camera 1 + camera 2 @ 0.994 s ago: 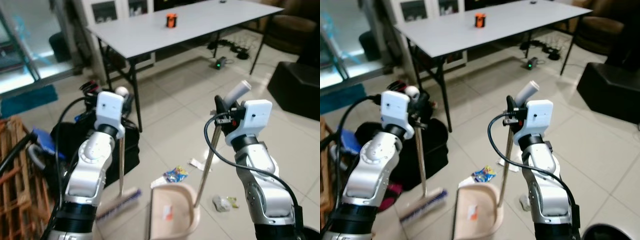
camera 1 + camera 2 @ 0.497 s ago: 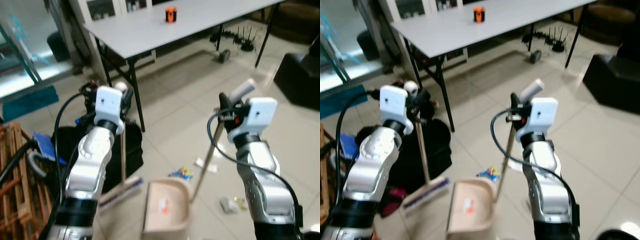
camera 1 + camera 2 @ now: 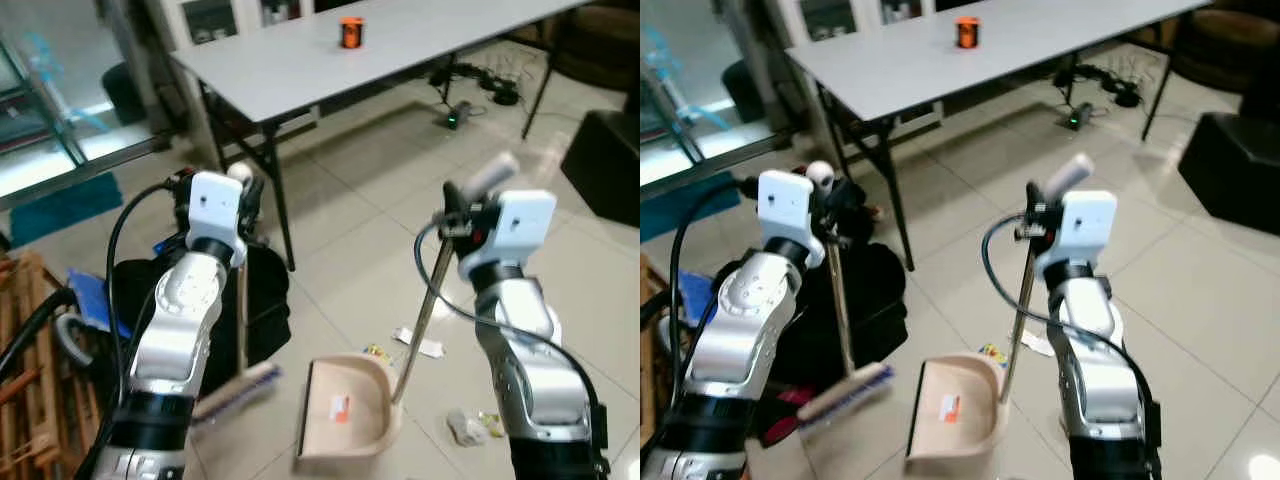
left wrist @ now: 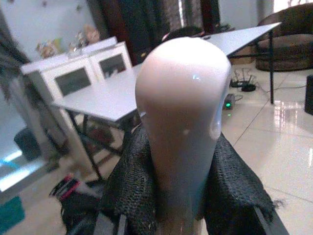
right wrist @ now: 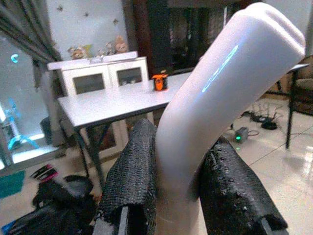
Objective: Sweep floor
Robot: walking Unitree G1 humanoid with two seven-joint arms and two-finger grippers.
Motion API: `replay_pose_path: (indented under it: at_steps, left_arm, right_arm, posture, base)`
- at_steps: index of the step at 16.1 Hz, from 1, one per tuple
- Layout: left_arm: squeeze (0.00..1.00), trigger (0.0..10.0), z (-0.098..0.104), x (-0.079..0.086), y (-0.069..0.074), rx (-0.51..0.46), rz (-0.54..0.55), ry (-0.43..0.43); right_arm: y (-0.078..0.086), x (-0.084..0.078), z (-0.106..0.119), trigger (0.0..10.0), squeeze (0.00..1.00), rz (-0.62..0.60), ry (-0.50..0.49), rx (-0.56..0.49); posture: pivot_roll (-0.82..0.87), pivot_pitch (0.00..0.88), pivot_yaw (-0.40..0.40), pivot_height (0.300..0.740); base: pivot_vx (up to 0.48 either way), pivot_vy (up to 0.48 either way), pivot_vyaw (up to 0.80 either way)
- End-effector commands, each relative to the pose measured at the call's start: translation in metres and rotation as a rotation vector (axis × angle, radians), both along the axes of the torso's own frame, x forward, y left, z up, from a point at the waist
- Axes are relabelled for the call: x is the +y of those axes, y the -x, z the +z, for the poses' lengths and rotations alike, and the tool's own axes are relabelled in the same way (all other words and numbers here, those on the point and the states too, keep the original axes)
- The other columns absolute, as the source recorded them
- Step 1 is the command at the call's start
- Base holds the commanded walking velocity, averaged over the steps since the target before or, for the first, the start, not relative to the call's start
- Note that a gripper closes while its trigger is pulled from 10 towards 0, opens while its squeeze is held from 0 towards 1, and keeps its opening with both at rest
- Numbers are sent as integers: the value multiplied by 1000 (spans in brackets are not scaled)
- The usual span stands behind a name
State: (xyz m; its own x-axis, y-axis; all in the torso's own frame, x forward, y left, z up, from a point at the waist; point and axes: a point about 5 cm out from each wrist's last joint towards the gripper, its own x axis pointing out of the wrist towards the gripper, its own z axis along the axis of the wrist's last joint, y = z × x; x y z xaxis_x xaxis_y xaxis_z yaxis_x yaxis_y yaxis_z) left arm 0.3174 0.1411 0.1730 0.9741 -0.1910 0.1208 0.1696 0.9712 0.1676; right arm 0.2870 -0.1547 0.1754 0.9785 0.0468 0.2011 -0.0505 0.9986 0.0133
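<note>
My left gripper point(image 3: 243, 196) is shut on the top of the broom handle point(image 4: 183, 112), held upright. The broom head point(image 3: 236, 390) rests on the tiles beside the beige dustpan point(image 3: 345, 412). My right gripper point(image 3: 460, 214) is shut on the dustpan handle point(image 5: 215, 93), whose long pole slants down to the pan. A small label is stuck inside the pan. A colourful wrapper point(image 3: 379, 352) lies at the pan's far rim. White paper point(image 3: 421, 344) and crumpled litter point(image 3: 466, 428) lie on the floor to the right of the pole.
A grey folding table point(image 3: 300, 62) with an orange can point(image 3: 350, 33) stands ahead. A black bag point(image 3: 262, 300) sits behind the broom and a wooden rack point(image 3: 30, 370) at the left. Cables point(image 3: 480, 92) and a black ottoman point(image 3: 606, 160) are at the right.
The head view has barely shifted. The dustpan now sits close against the colourful wrapper, and the broom head lies no nearer the pan. Both grippers keep their hold.
</note>
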Motion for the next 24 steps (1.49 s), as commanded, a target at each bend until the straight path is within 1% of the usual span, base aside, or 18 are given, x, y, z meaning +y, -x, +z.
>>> replay_pose_path:
  at_steps: [1,2,3,4,5,7,8,9,10,11,13,15,16,18,19,20,22,24]
  left_arm:
    - [0,10000,6,-5,-1,-30,-5,12]
    - [0,10000,8,0,-2,-29,21,5]
    - [0,10000,9,2,-2,-36,31,3]
    - [0,10000,11,9,-2,-54,56,-7]
    - [0,10000,11,11,-2,-50,63,-5]
    - [0,10000,8,14,-7,-45,88,3]
    - [0,10000,7,13,-7,-43,88,2]
    - [0,10000,5,13,-10,-38,97,17]
    - [0,10000,3,12,-12,-45,116,58]
    - [0,10000,2,12,-13,-44,126,64]
    - [0,10000,3,12,-15,-69,150,136]
    - [0,10000,7,9,-17,-109,102,84]
    - [0,10000,7,9,-21,-112,120,112]
    - [0,10000,10,4,-24,-136,107,110]
    - [0,10000,11,0,-27,-157,99,117]
    - [0,10000,11,-4,-28,-179,90,136]
    - [0,10000,8,-10,-27,-188,76,158]
    - [0,10000,4,-17,-27,-195,67,143]
  right_arm:
    - [-1,-8,8,10000,0,-44,23,-38]
    - [-4,-14,10,10000,0,-84,26,-58]
    - [-5,-15,11,10000,0,-89,29,-67]
    - [-8,-14,8,10000,0,-70,25,-64]
    - [-10,-13,6,10000,0,-54,32,-59]
    - [-15,-11,4,10000,0,-1,119,-80]
    - [-16,-11,5,10000,0,-4,132,-85]
    - [-20,-12,6,10000,0,-13,170,-100]
    - [-25,-12,4,10000,0,-11,203,-110]
    - [-27,-12,4,10000,0,-11,205,-111]
    - [-32,-13,-1,10000,0,1,218,-109]
    - [-35,-11,-7,10000,0,38,288,-99]
    - [-36,-13,-12,10000,0,45,316,-94]
    - [-37,-17,-17,10000,0,38,332,-89]
    - [-40,-20,-18,10000,0,30,367,-103]
    - [-41,-24,-15,10000,0,10,341,-132]
    - [-42,-26,-15,10000,0,-11,322,-143]
    - [-41,-21,-20,10000,0,1,330,-155]
  posture:
    - [-36,0,66,740]
    - [-3,0,56,740]
    - [-2,0,59,740]
    - [0,0,75,740]
    - [-1,0,76,740]
    - [-1,42,74,740]
    - [0,55,75,740]
    - [-1,83,78,740]
    - [-1,109,81,740]
    - [1,115,81,740]
    - [26,175,77,740]
    - [59,233,75,740]
    - [79,245,78,740]
    - [101,263,88,740]
    - [115,308,105,740]
    - [112,323,109,740]
    - [120,347,112,740]
    - [129,372,112,740]
  base:
    - [240,0,0]
    - [0,0,0]
    - [0,0,0]
    - [0,0,0]
    - [0,0,0]
    - [0,0,0]
    - [0,0,0]
    - [0,0,0]
    - [0,0,0]
    - [0,0,0]
    - [0,0,0]
    - [0,0,0]
    - [0,0,0]
    - [0,0,0]
    - [0,0,0]
    - [0,0,0]
    - [0,0,0]
    - [0,0,0]
